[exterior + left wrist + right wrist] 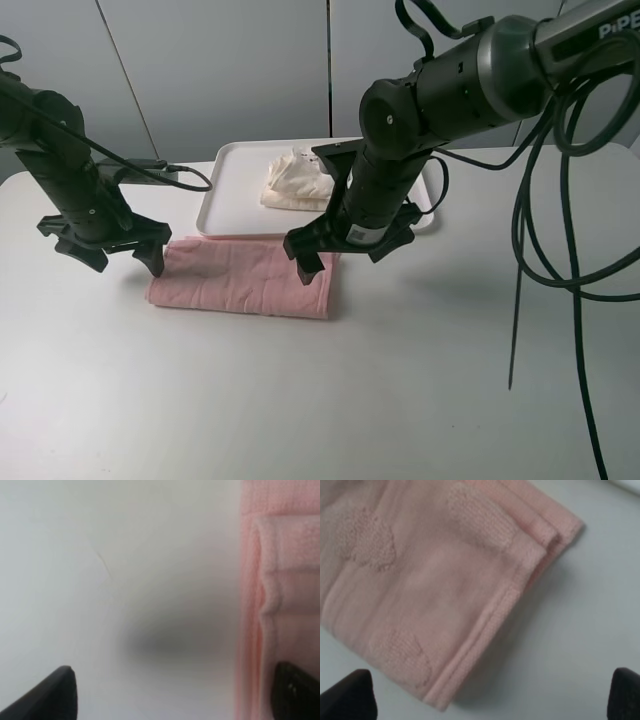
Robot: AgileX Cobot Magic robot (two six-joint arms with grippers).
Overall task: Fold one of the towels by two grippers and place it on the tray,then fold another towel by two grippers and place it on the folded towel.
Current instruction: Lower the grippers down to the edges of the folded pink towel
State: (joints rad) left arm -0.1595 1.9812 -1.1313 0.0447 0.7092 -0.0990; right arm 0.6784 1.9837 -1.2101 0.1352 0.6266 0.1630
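The pink towel (245,278) lies folded into a long strip on the white table, just in front of the tray (222,215). The cream towel (295,180) sits bunched and folded on the tray. My left gripper (120,258) hovers open at the strip's left end; in its wrist view (172,695) one fingertip (297,690) is over the pink towel (280,580) and the other over bare table. My right gripper (342,258) stands open over the strip's right end, and the wrist view (485,695) shows the layered pink edges (420,580) with nothing between the jaws.
Black cables (560,250) hang from the right arm over the table's right side. Another cable (185,178) runs by the tray's left rim. White table surface (300,400) stretches in front of the pink towel.
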